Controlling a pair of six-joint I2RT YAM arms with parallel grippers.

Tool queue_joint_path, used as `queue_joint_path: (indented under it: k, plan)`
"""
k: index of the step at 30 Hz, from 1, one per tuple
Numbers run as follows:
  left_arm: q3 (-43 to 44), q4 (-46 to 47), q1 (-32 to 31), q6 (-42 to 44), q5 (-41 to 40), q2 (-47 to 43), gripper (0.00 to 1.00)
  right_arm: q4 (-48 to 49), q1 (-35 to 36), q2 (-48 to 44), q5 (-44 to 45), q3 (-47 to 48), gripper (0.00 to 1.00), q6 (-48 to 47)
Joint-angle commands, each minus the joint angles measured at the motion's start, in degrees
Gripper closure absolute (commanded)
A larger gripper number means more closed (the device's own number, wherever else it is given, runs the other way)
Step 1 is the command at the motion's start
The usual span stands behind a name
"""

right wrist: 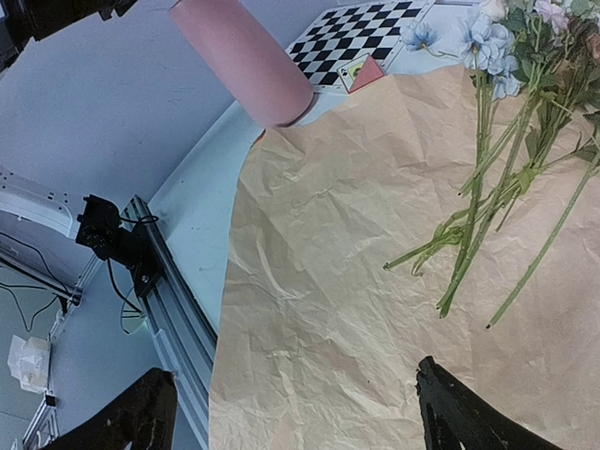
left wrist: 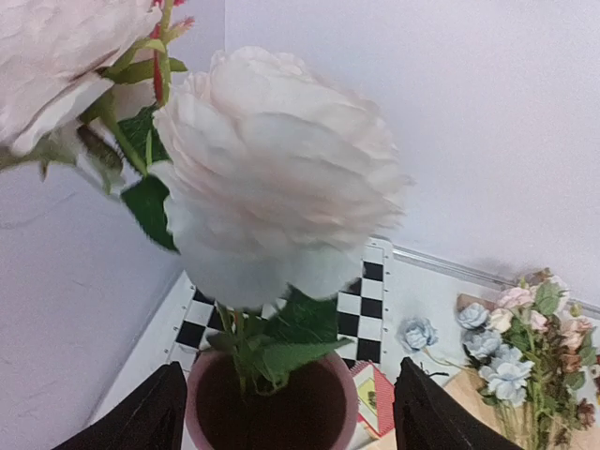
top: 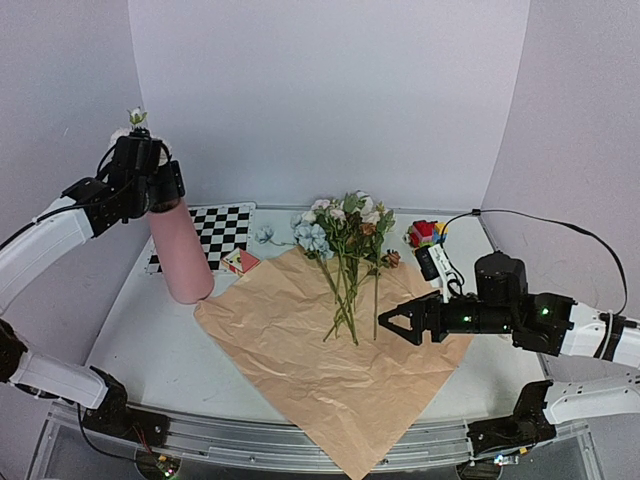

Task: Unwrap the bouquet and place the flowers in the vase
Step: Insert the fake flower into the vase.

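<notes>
Some blooms stand in the vase [top: 182, 255] below the spread left gripper [left wrist: 291, 398]; the spread right gripper [top: 388, 325] must next pinch stems [top: 345, 295] just ahead.

vase [top: 182, 255]: left of paper [top: 340, 390], some flowers [left wrist: 281, 178] in it | flowers [top: 345, 235]: on paper | checkerboard [top: 225, 225]: behind vase

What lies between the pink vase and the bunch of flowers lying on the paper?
In the top view: a checkerboard, a small red card and one stray blue flower.
</notes>
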Motion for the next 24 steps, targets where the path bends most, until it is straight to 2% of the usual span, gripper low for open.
queue_joint_path:
  k: [1, 6, 16, 19, 24]
  plan:
    - [3.3, -6.6, 0.2, -5.4, 8.0, -5.9, 0.21, 0.6, 0.2, -0.6, -0.1, 0.2, 0.11, 0.4]
    - [1.9, -9.9, 0.2, -9.1, 18.0, -11.9, 0.16, -0.1, 0.2, 0.7, 2.1, 1.3, 0.11, 0.8]
    - [-4.7, -14.1, 0.2, -17.5, 34.6, -23.2, 0.16, -3.6, 0.2, 4.4, 13.1, 4.1, 0.11, 2.3]
    - [-7.8, -14.0, 0.2, -22.4, 41.3, -24.8, 0.19, -4.5, 0.2, 7.3, 16.1, 5.4, 0.20, 2.4]
    - [-12.9, -13.8, 0.1, -25.7, 48.8, -24.3, 0.21, -5.7, 0.2, 14.1, 17.1, 9.4, 0.29, 2.5]
